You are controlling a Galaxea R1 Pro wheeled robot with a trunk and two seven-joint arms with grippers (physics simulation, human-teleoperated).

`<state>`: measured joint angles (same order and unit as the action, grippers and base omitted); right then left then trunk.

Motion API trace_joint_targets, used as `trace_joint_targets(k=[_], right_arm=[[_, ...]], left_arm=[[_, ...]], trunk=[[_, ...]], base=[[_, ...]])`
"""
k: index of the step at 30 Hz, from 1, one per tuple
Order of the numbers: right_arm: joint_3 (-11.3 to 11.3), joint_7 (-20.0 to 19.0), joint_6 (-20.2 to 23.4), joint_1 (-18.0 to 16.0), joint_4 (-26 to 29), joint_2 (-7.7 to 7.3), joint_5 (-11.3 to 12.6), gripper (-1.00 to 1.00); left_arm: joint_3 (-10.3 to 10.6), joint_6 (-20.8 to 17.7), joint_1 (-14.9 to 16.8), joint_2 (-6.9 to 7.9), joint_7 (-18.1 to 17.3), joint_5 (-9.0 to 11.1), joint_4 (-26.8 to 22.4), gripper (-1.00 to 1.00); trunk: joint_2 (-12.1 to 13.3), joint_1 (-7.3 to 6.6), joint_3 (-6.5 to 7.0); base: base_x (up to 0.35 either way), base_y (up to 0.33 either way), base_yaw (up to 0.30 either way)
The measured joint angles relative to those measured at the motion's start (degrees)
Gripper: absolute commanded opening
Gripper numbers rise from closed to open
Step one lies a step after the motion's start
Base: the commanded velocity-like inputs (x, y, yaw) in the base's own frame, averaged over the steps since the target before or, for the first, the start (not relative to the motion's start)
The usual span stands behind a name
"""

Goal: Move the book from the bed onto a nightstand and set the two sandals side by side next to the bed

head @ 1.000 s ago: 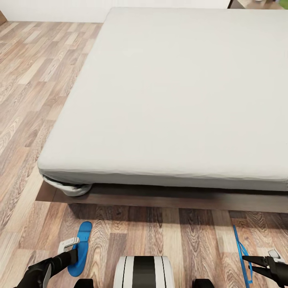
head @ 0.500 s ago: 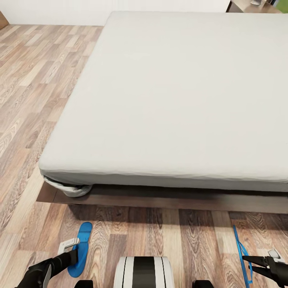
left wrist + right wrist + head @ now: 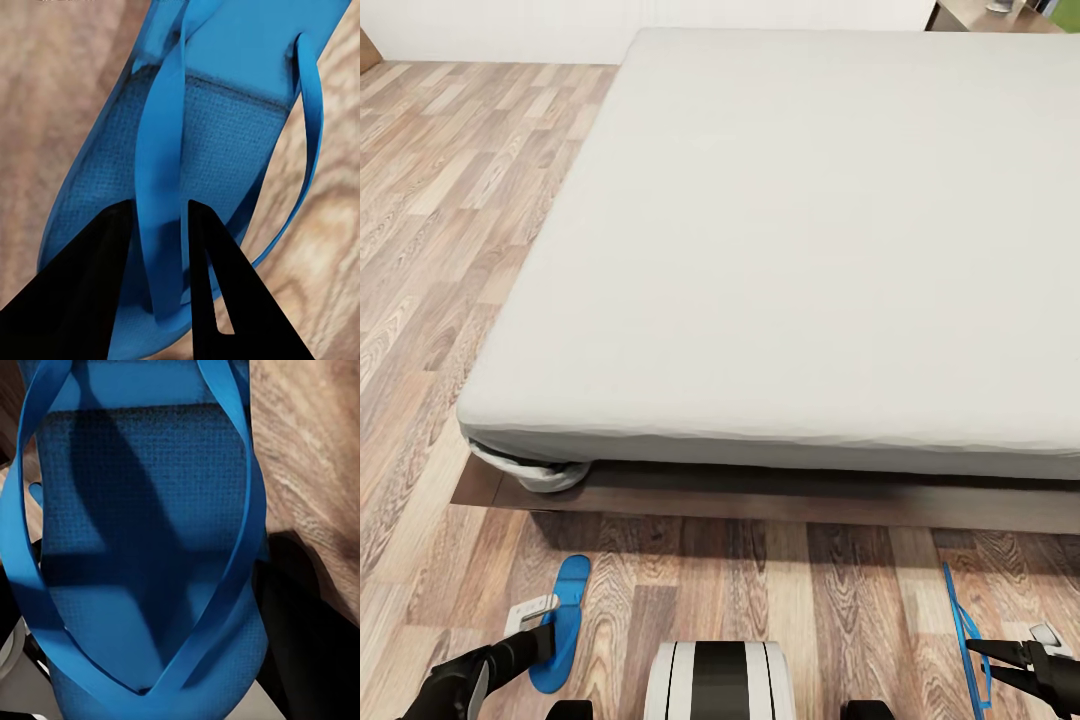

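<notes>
The bed (image 3: 810, 250) with its pale grey mattress spreads across the head view, its dark frame (image 3: 780, 492) just ahead of me. One blue sandal (image 3: 563, 612) lies flat over the floor at lower left. My left gripper (image 3: 548, 630) is shut on it, the black fingers (image 3: 97, 270) pinching its strap (image 3: 159, 150). A second blue sandal (image 3: 963, 640) stands on edge at lower right with my right gripper (image 3: 972, 648) shut on it; its sole and straps (image 3: 150, 547) are close up in the right wrist view. The book is out of view.
Wood-plank floor (image 3: 450, 220) runs along the bed's left side and in front of it. My white and black trunk (image 3: 720, 680) sits between the arms. A brown wooden top (image 3: 985, 15) shows beyond the bed's far right corner; I cannot tell if it is the nightstand.
The whole head view shifted slightly downward a second ago, so the camera moved. Both grippers and both sandals have stayed where they were.
</notes>
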<state>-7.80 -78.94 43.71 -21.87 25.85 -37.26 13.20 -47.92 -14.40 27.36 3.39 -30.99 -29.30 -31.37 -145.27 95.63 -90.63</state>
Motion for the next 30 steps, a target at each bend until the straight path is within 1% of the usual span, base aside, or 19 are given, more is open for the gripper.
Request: trace_joint_targets(k=[11, 12, 30], right_arm=[[0.0, 0.0, 0.0, 0.0, 0.0, 0.00, 0.0, -1.00], [0.0, 0.0, 0.0, 0.0, 0.0, 0.00, 0.0, -1.00], [0.0, 0.0, 0.0, 0.0, 0.0, 0.00, 0.0, -1.00]], left_arm=[[0.0, 0.0, 0.0, 0.00, 0.1, -0.1, -0.2, -1.00], [0.0, 0.0, 0.0, 0.00, 0.1, -0.1, -0.2, 1.00], [0.1, -0.1, 0.0, 0.00, 0.2, -0.1, -0.3, 1.00]], trunk=[[0.0, 0.00, 0.00], [0.0, 0.00, 0.00], [0.0, 0.00, 0.00]], base=[[0.000, 0.000, 0.000], [0.000, 0.000, 0.000], [0.000, 0.000, 0.000]])
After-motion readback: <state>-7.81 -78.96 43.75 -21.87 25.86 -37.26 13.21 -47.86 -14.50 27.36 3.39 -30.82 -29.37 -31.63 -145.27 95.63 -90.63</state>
